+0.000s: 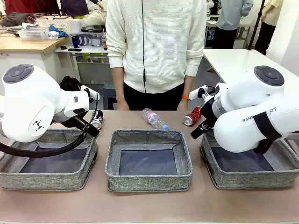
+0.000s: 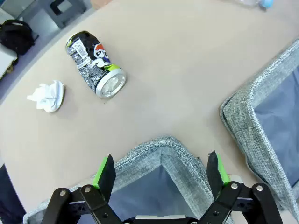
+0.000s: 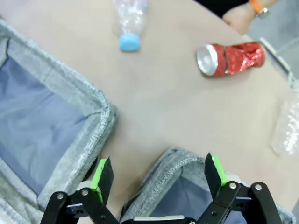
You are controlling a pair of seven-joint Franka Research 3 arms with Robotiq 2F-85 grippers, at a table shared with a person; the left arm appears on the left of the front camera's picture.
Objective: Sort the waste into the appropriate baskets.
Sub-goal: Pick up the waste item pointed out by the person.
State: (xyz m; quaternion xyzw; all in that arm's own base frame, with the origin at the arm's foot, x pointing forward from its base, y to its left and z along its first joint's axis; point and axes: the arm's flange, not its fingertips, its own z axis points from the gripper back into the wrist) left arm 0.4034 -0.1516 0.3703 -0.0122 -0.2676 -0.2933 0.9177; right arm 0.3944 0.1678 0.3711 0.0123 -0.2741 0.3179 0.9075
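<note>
— Baskets sit nearest, three in a row along the lower front frame: left basket (image 1: 46, 181), middle basket (image 1: 148, 183), right basket (image 1: 247, 181). Where's the waste?

— Beyond them on the table (image 1: 140, 207). In the left wrist view the black can (image 2: 96, 65) lies up and left of the left gripper (image 2: 160, 158), well apart. Its long axis slants from upper left to lower right, silver end toward the fingers. Left of it sits the paper ball (image 2: 47, 95).

— And the jaws?

— Both pairs stand wide apart, holding nothing. The right gripper (image 3: 159, 161) hovers over a basket corner, and the red can (image 3: 231, 57) lies up and right of it, long axis across the frame.

— What about the bottle (image 3: 128, 18)?

— Top of that view, cap pointing down toward the gripper. At the right edge is the cup (image 3: 286, 126).

— Anything blocking?

— Only basket rim under each gripper, with bare table beyond. I'd judge each arm is nearer its own can.
</note>
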